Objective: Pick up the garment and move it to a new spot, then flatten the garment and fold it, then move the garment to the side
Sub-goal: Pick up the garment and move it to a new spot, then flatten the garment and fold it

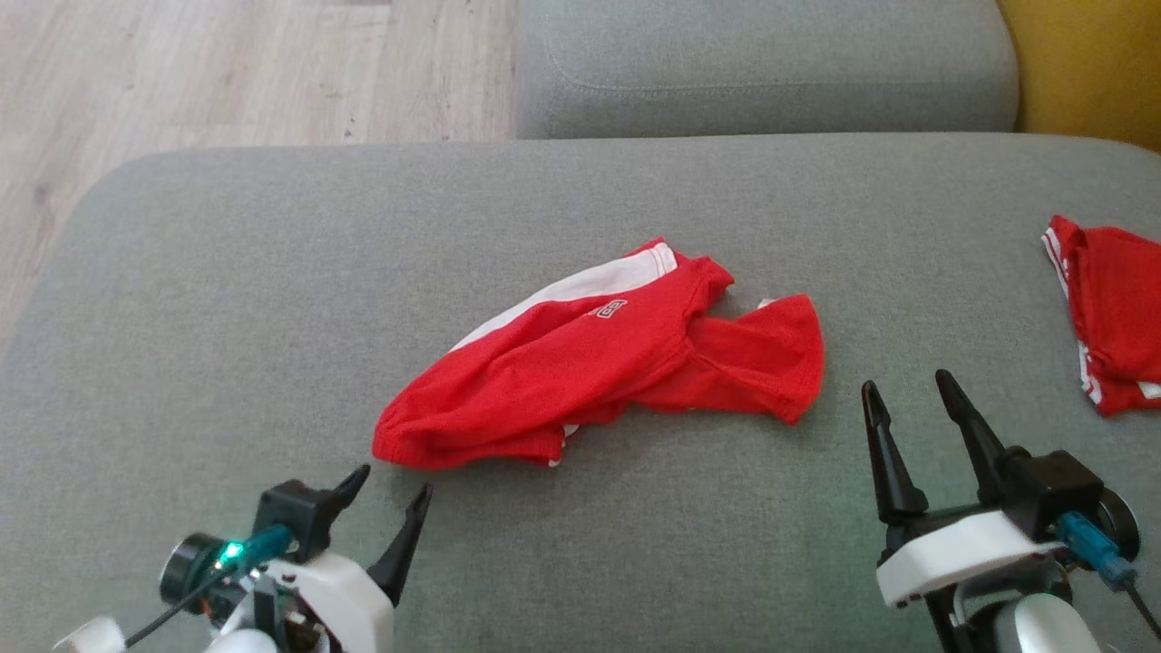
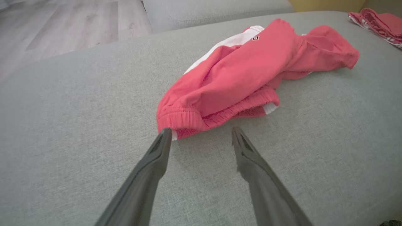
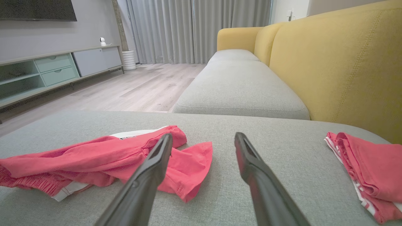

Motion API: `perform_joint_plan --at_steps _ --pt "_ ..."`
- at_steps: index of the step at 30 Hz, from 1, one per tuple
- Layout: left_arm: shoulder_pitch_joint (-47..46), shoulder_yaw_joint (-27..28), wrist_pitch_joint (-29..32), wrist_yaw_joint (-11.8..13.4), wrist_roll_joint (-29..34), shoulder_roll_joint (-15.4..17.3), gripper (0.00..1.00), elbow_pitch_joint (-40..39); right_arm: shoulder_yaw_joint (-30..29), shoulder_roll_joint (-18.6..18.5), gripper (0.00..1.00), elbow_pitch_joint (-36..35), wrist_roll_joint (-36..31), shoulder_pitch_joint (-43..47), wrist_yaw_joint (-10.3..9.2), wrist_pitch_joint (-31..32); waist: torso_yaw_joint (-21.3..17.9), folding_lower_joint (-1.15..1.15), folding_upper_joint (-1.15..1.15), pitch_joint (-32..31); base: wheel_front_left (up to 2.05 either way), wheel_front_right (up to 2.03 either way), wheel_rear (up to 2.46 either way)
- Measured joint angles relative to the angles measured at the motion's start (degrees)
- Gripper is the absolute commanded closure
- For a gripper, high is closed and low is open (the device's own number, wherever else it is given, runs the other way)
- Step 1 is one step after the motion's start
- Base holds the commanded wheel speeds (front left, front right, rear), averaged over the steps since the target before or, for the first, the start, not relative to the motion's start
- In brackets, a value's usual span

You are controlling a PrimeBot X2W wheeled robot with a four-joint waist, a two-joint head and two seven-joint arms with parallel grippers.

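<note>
The garment (image 1: pixel 599 363) is a pair of red shorts with a white side panel, lying crumpled on the middle of the grey sofa cushion (image 1: pixel 227 290). In the left wrist view its elastic waistband end (image 2: pixel 185 121) lies just beyond my fingertips. My left gripper (image 1: pixel 392 481) stands open at the lower left, just short of that waistband, with nothing between its fingers. My right gripper (image 1: pixel 907 385) is open at the lower right, to the right of the garment's leg end (image 3: pixel 188 169), and holds nothing.
A second red garment (image 1: pixel 1111 313) with white stripes lies folded at the cushion's right edge. Another grey seat cushion (image 1: pixel 762 73) sits behind, with a yellow sofa back (image 3: pixel 339 69) to the right. Wooden floor (image 1: pixel 227 73) lies beyond the cushion's far left edge.
</note>
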Motion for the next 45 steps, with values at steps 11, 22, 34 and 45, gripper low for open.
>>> perform_joint_plan --at_steps 11,22,34,45 --pt "2.49 6.15 -8.75 7.89 -0.91 -1.14 0.0 -7.67 -1.63 0.03 0.0 0.04 0.0 0.09 0.0 -0.09 0.81 0.0 0.0 -2.69 0.0 0.0 0.0" --pt "10.86 8.86 -19.0 11.72 -2.56 -6.69 0.0 -4.63 -2.41 0.07 0.0 -0.78 0.03 3.94 0.0 -0.21 0.96 -0.01 0.0 -5.99 0.0 0.0 0.0" --pt "14.82 9.45 -20.43 12.04 -2.71 -6.59 0.0 -4.19 -2.23 0.11 0.0 0.16 1.72 6.99 0.0 -1.35 1.2 -0.01 0.0 -6.93 0.0 0.0 0.0" --pt "14.81 9.39 -20.43 12.11 -2.71 -6.65 0.0 -3.74 -1.55 0.12 0.0 0.92 2.0 6.94 0.0 -1.36 1.19 -0.01 0.0 -6.64 0.0 0.0 0.0"
